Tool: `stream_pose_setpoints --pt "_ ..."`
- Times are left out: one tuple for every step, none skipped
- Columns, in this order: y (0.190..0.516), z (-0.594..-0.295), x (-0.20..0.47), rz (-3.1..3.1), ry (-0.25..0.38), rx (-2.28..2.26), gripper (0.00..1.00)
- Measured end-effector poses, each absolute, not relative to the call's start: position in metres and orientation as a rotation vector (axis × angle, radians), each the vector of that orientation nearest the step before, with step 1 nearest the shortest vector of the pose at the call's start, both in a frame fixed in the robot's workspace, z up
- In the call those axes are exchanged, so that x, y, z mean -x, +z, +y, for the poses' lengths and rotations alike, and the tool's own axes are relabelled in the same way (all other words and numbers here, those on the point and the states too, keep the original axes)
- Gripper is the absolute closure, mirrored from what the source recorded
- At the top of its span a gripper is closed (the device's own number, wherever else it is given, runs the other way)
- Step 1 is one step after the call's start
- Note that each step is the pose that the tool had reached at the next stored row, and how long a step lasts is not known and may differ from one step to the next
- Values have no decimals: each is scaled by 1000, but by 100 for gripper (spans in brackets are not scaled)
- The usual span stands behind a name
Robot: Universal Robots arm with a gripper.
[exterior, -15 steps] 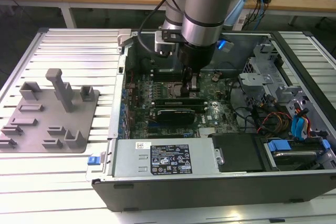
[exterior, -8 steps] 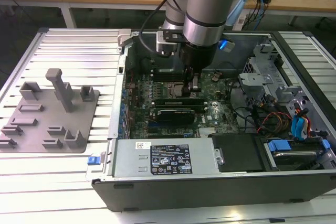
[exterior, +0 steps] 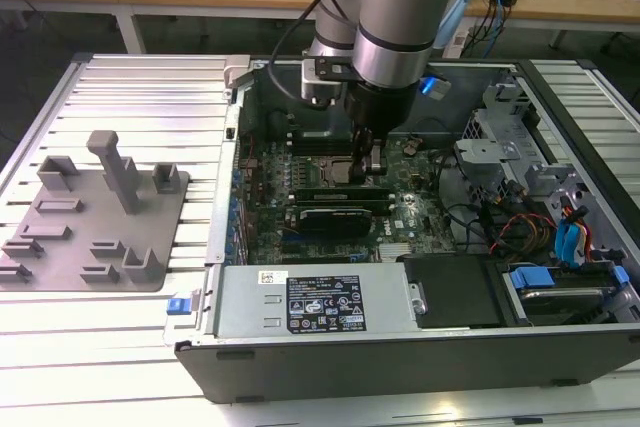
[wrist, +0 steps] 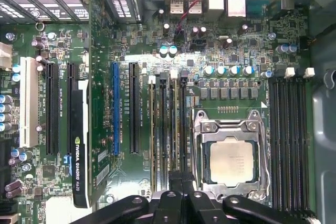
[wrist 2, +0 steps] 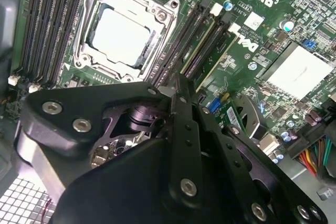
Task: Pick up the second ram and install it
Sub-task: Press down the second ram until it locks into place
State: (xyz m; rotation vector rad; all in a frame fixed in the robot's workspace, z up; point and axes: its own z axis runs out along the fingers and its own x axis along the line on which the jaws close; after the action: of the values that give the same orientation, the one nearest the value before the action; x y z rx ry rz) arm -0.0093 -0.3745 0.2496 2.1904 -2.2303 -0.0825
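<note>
Gripper: the gripper (exterior: 371,169) hangs down inside the open computer case (exterior: 400,367), its tip over the memory slots just beside the CPU socket (wrist: 231,156). In both wrist views its jaws are drawn together, almost no gap (wrist 2: 178,90) (wrist: 181,182).
Grip: the tips sit at the top edge of a stick. I cannot tell whether they pinch it or only rest on it.
Second ram: the second ram (wrist: 181,129) stands on edge in the slot row next to the CPU socket, running lengthwise straight out from under the gripper. In the exterior view it is a long, dark strip (exterior: 345,187) directly below the gripper.
Neighbouring slots: further slots lie alongside, on the side away from the CPU socket, with white latches at their ends.
Expansion card: a black card (wrist: 79,145) stands upright, farther from the CPU socket than the memory slots.
Fixture plate: a grey plate with blocks (exterior: 95,217) lies on the slatted counter (exterior: 140,87), well apart from the CPU socket and outside the case.
</note>
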Motion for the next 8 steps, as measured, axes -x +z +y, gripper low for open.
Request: stream_pose_setpoints --pt "250 -374 9 -2230 -82 -2190 92" --pt "250 -374 8 -2230 -82 -2190 92" --pt "250 -374 8 -2230 -82 -2190 92" --pt "250 -374 8 -2230 -83 -2190 92" --pt "250 -374 7 -2230 -82 -2190 92" --pt "250 -374 7 -2230 -82 -2190 92" --pt "250 -374 8 -2232 -79 -2192 92" --pt "250 -374 8 -2232 -79 -2192 92"
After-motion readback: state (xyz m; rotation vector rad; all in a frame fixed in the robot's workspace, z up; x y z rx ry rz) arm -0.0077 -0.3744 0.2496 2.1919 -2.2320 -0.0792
